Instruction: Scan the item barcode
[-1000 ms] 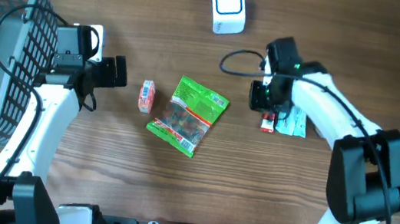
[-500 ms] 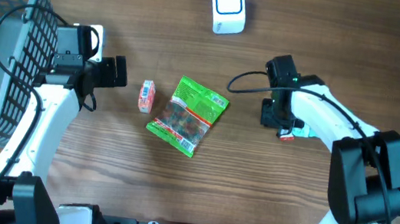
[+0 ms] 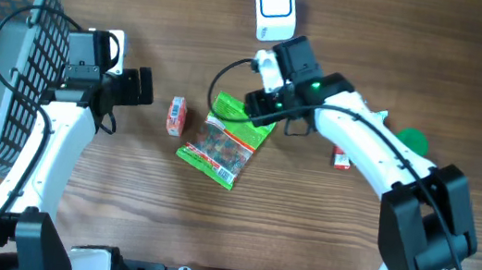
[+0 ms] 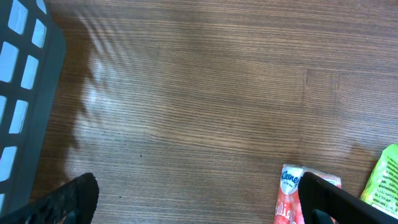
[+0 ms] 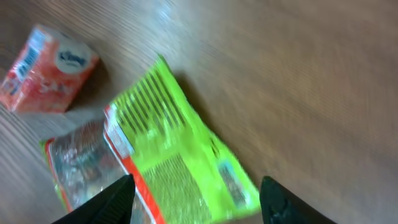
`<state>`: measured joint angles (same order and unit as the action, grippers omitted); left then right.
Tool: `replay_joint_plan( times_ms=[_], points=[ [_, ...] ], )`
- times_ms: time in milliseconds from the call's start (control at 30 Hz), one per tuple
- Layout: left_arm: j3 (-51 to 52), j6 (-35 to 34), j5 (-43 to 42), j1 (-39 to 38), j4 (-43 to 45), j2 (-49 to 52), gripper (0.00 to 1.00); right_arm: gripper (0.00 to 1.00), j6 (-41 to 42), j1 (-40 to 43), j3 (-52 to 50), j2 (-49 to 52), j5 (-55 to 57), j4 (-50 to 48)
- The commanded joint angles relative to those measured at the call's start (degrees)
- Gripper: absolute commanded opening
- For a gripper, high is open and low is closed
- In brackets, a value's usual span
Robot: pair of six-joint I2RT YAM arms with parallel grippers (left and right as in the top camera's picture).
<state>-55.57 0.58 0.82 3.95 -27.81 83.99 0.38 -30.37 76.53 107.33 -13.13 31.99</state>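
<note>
So the green snack bag (image 3: 226,140) lay flat on the counter (image 3: 302,236) around the middle of the overhead frame. A little orange tissue pack (image 3: 175,115) sat just to its left, and the white scanner (image 3: 274,9) was up near the top edge. The right fingers (image 5: 115,205) hung over the bag's upper right corner, spread apart with nothing between them. The left fingers (image 4: 71,199) were further left, past the tissue pack, also spread wide and empty.

My guess on handling: the bag looked light, crinkly and floppy. It's glossy film, so probably slippery, and the loose contents would likely shift and sag if it got lifted from one end. I'd have pinched it at the sealed top edge or a corner, where the film is flat and doubled, rather than across the puffy middle. Couldn't tell which face carried the barcode.
</note>
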Motion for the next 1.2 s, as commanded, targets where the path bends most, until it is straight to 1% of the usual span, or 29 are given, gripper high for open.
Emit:
replay_joint_plan(
  times_ms=[0,100,200,333,367,433,467,600,667,733,867,1000,1067,1167],
  points=[
    [-0.7,0.3,0.3,0.3,0.2,-0.8,1.0,0.66,-7.8,-1.1,-2.3,1.5,2.9,-3.3],
    [-0.7,0.3,0.3,0.3,0.2,-0.8,1.0,0.63,-9.7,-1.0,-3.3,3.1,3.4,-5.7],
    [-0.7,0.3,0.3,0.3,0.2,-0.8,1.0,0.61,-9.6,-1.1,-5.0,4.7,5.3,-8.4],
    [-0.7,0.3,0.3,0.3,0.2,-0.8,1.0,0.59,-10.8,-1.1,-5.1,7.8,5.3,-9.4],
    [-0.7,0.3,0.3,0.3,0.2,-0.8,1.0,0.54,-10.9,-1.1,-5.1,8.7,5.6,-9.5],
    [-0.7,0.3,0.3,0.3,0.2,-0.8,1.0,0.17,-10.9,-1.1,-5.1,9.5,6.6,-8.9],
    [-0.7,0.3,0.3,0.3,0.2,-0.8,1.0,0.05,-10.7,-1.1,-5.1,9.4,8.1,-8.1],
    [-0.7,0.3,0.3,0.3,0.2,-0.8,1.0,0.04,-7.5,-0.3,-5.1,6.1,17.9,0.0],
    [-0.7,0.3,0.3,0.3,0.2,-0.8,1.0,0.04,-6.3,1.6,-5.1,3.7,20.3,4.6],
    [-0.7,0.3,0.3,0.3,0.2,-0.8,1.0,0.04,-6.3,4.6,-5.1,1.8,20.1,9.2],
    [-0.7,0.3,0.3,0.3,0.2,-0.8,1.0,0.04,-5.7,9.3,-5.1,1.6,17.7,13.9],
    [-0.7,0.3,0.3,0.3,0.2,-0.8,1.0,0.04,-1.7,13.9,-5.1,1.6,16.3,14.9],
    [-0.7,0.3,0.3,0.3,0.2,-0.8,1.0,0.05,-1.9,15.2,-5.1,1.6,11.3,14.9],
    [-0.7,0.3,0.3,0.3,0.2,-0.8,1.0,0.11,-1.9,15.5,-5.1,1.6,7.2,14.9]
  ],
)
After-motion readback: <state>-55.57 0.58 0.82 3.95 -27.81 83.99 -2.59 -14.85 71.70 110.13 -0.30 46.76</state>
